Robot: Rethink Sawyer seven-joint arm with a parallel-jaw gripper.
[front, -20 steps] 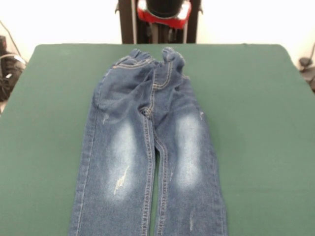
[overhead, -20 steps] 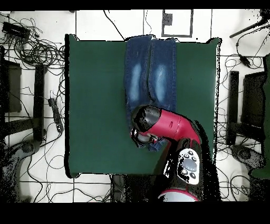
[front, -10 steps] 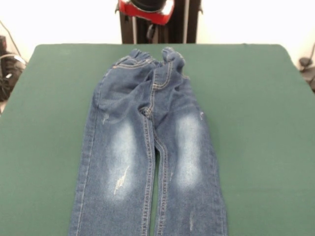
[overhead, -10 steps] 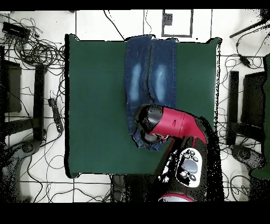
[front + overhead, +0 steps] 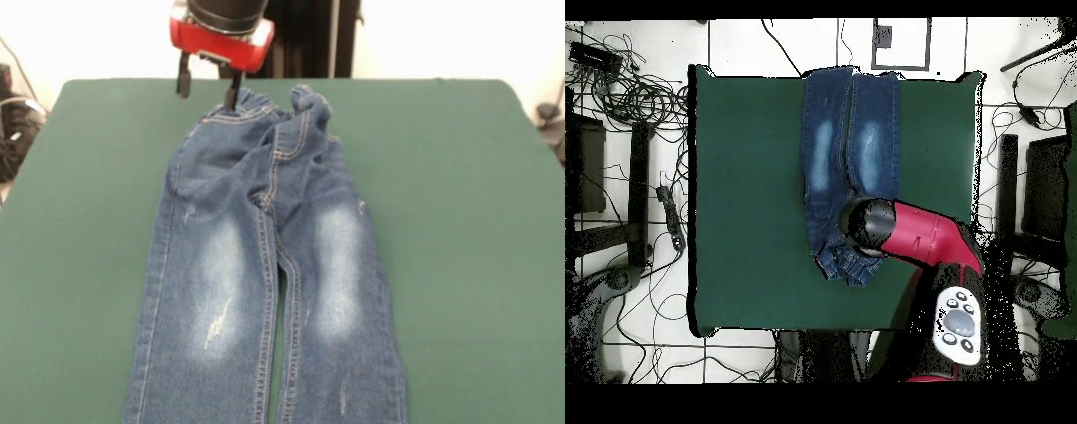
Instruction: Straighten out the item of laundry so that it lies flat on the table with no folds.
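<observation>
Jeans [image 5: 269, 265] lay lengthwise on the green table [image 5: 468, 221], waistband toward the robot's side and both legs running side by side to the opposite edge, where the cuffs passed out of the front view. Most of the denim was flat: the two legs looked smooth and parallel in both views. The trouble sat at the waistband [image 5: 265, 106], which was bunched and rucked up, one corner standing in a small hump and a diagonal crease running down from it across the seat; the overhead view showed the same end crumpled into a ragged lump [image 5: 847, 262]. The gripper [image 5: 208, 87] hung above the table at the waistband's corner on the picture's left, its two dark fingers [image 5: 184, 81] parted and holding nothing, one tip well above the denim rim and the other over bare cloth. I judged the step in hand to be the approach to that bunched end, with the legs needing little or nothing more. The next move seemed to call for lowering onto the waistband edge, pinching a single layer there, and drawing it outward and toward the robot so the hump and crease pulled flat without dragging the legs askew.
</observation>
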